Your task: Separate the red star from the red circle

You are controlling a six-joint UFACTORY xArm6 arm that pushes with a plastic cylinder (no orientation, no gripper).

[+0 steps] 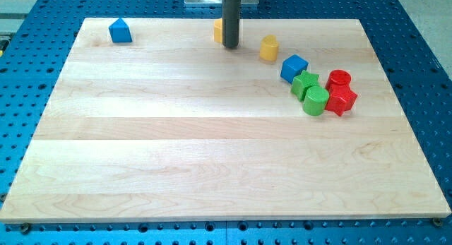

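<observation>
camera view: a pale wooden desk (212, 160) lies on a blue perforated base (417, 33). the arm's dark rod (230, 15) comes down from the view's top, just right of centre along that edge, and its lower end, the tip (230, 46), rests near the desk's top edge. this rod serves as the tool; it has no parts that open or close and it has hold of nothing. a yellow block (218, 31), its shape partly hidden, sits just to the view's left of the rod and looks to be touching it or nearly so. a second yellow block (268, 48), roughly cylindrical, stands near the tip on the view's right, clearly apart from it.

the red star (342, 99) lies toward the view's right side of the desk, and the red circle (339, 80) sits directly above it in the view, the two touching or all but touching. a green cylinder (316, 102) stands just beside the red star on the view's left, with a green star (305, 83) above that and a blue cube (294, 67) next up toward the top left. these five form a tight cluster. the tip is well apart from this cluster, up and to the view's left of it.

a blue block (120, 31) with a peaked top sits alone near the desk's top left corner.
</observation>
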